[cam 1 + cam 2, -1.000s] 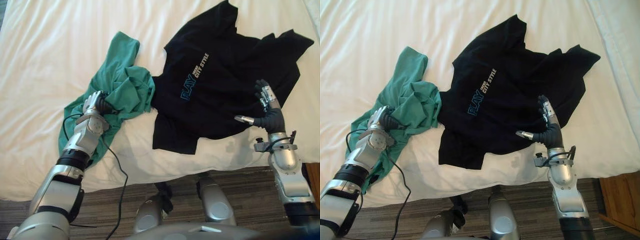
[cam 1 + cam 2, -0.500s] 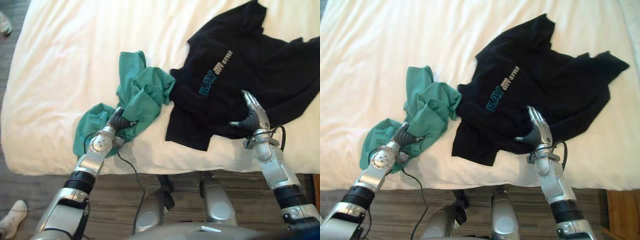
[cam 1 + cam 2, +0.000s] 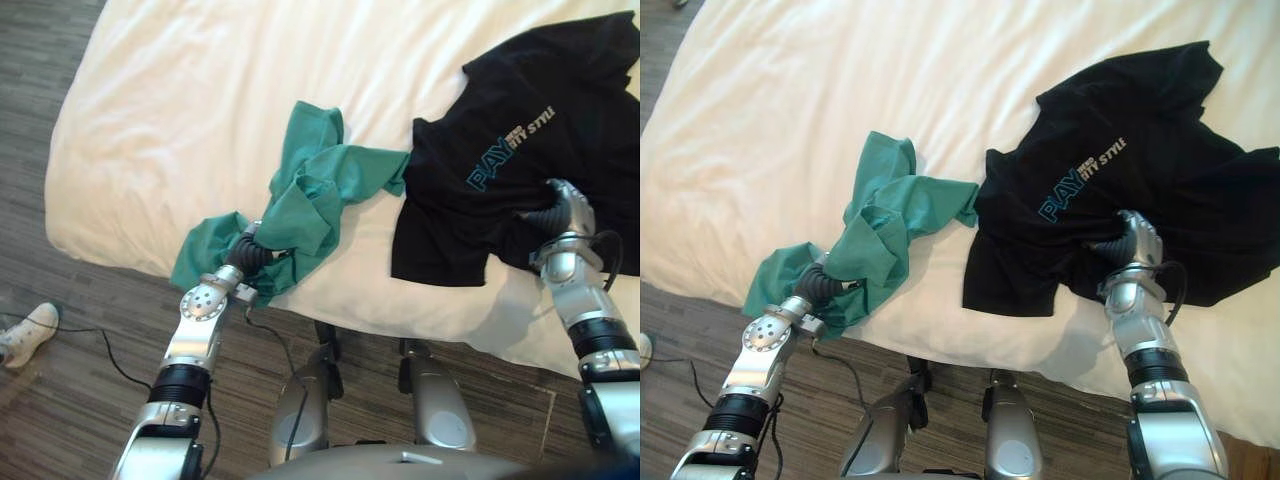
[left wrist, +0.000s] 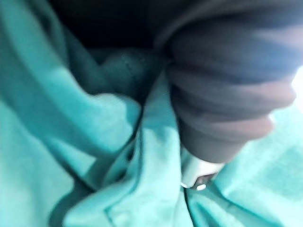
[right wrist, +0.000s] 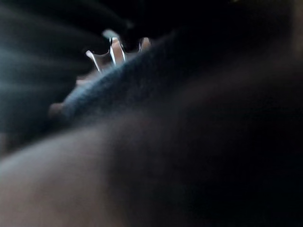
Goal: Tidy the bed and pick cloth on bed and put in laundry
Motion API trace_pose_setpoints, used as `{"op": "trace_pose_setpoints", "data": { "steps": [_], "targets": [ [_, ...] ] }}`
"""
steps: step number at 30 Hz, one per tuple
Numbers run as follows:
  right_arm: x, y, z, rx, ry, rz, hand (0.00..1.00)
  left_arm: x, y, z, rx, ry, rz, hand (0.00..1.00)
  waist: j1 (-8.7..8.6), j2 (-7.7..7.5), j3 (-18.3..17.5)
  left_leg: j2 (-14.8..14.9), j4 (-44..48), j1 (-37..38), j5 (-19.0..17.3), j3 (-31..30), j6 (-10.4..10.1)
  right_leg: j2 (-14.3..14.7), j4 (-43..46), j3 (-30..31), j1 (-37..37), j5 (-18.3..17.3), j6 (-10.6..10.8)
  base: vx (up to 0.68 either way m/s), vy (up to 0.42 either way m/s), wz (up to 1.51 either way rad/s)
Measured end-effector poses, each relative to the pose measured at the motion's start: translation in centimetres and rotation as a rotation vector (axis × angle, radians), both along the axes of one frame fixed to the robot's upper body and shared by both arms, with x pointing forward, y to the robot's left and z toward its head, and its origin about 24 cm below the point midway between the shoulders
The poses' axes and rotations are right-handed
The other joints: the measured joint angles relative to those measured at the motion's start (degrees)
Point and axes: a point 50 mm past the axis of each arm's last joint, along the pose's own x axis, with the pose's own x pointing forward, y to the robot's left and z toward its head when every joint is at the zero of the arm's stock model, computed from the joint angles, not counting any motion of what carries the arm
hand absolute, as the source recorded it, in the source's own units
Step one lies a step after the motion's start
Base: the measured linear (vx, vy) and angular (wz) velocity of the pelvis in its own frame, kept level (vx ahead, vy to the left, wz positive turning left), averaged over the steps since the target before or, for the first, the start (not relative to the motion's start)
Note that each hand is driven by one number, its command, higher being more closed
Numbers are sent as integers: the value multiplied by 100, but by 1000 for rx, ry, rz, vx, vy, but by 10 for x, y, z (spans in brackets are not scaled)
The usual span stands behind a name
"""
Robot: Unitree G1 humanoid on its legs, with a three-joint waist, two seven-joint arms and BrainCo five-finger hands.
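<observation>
My left hand (image 3: 246, 257) in crumpled green garment (image 3: 320, 190), near edge of white bed (image 3: 180, 120); right hand (image 3: 1132, 238) in black printed T-shirt (image 3: 1160, 130); grips untellable. Gather slack first.

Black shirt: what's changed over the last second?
The right hand, open above the black shirt before, came down and closed on it, bunching the cloth. The left hand stays buried in the green shirt at the bed edge.
</observation>
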Motion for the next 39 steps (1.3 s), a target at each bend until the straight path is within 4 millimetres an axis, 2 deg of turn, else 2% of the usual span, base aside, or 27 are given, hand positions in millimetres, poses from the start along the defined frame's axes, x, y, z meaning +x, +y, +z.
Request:
{"op": "trace_pose_setpoints", "data": {
  "steps": [5,8,10,12,13,15,16,18,20,21,24,27,30,34,39],
  "targets": [
    [-7,-13,-9,225,-56,-62,100,-8,-2,-23,-67,53,61,100,62,-20,-7,41,-100,186,67,-128,-33,30,49,-107,193,-43,-48,26,-9,16],
    [-19,-7,-30,436,-126,-34,100,-20,-1,-44,-126,125,125,100,24,-36,-26,90,-244,530,71,-100,-62,94,-14,-115,489,-78,-61,86,-12,-5],
    [-25,9,-44,628,-188,19,100,-28,2,-53,-142,159,170,100,-68,-100,-151,125,-291,670,52,-38,-112,137,-105,-103,623,-80,-64,119,-18,-11],
    [-44,34,-70,858,-222,94,100,-39,3,-65,-179,228,222,100,-187,-101,-437,146,-310,846,1,1,-186,152,-260,-95,844,-79,-64,122,-13,-8],
    [-49,41,-77,905,-217,113,100,-43,4,-68,-186,252,234,100,-235,-102,-512,145,-317,903,-4,5,-193,159,-307,-97,925,-79,-63,155,-21,-5],
    [-76,71,-102,1086,-191,177,100,-58,-2,-78,-218,326,261,100,-333,-120,-861,148,-430,1167,-24,91,-223,196,-466,-84,1186,-79,-62,136,-20,-9],
    [-81,79,-107,1132,-179,195,100,-60,-4,-78,-224,334,266,100,-357,-134,-958,151,-451,1204,-26,151,-226,201,-495,-77,1218,-79,-62,100,-3,-13],
    [-106,107,-127,1298,-129,252,100,-65,-15,-73,-275,323,251,100,-407,-214,-1221,157,-487,1350,-39,241,-243,214,-565,-11,1339,-76,-59,68,3,-15],
    [-119,123,-132,1412,-122,289,100,-63,-30,-63,-307,286,212,100,-411,-272,-1353,161,-492,1430,-47,324,-253,215,-644,60,1424,-37,-45,20,9,-16],
    [-123,133,-133,1485,-124,318,100,-64,-40,-58,-342,269,187,100,-447,-290,-1392,167,-503,1531,-55,338,-258,213,-684,61,1523,-19,-44,-2,8,-13],
    [-133,146,-131,1623,-152,372,100,-73,-54,-48,-444,238,164,100,-549,-242,-1518,220,-578,1722,-114,474,-244,257,-748,104,1656,23,-56,-37,3,-15],
    [-143,146,-131,1690,-168,384,100,-84,-59,-48,-466,238,133,100,-528,-162,-1687,266,-580,1722,-180,557,-240,299,-836,238,1685,47,-61,-38,-13,-18],
    [-151,147,-123,1752,-224,414,100,-99,-65,-49,-491,243,123,100,-520,-17,-1859,297,-580,1752,-188,631,-245,318,-829,300,1692,45,-68,8,-14,-10],
    [-151,149,-111,1751,-269,478,100,-105,-84,-39,-550,225,30,100,-394,89,-2027,321,-587,1812,-182,655,-254,345,-813,320,1736,25,-87,47,-15,-2],
    [-146,153,-100,1664,-250,502,100,-104,-92,-29,-594,194,1,100,-362,87,-2064,316,-589,1822,-186,579,-257,335,-731,277,1753,-60,-74,34,-3,8]
  ]
}}
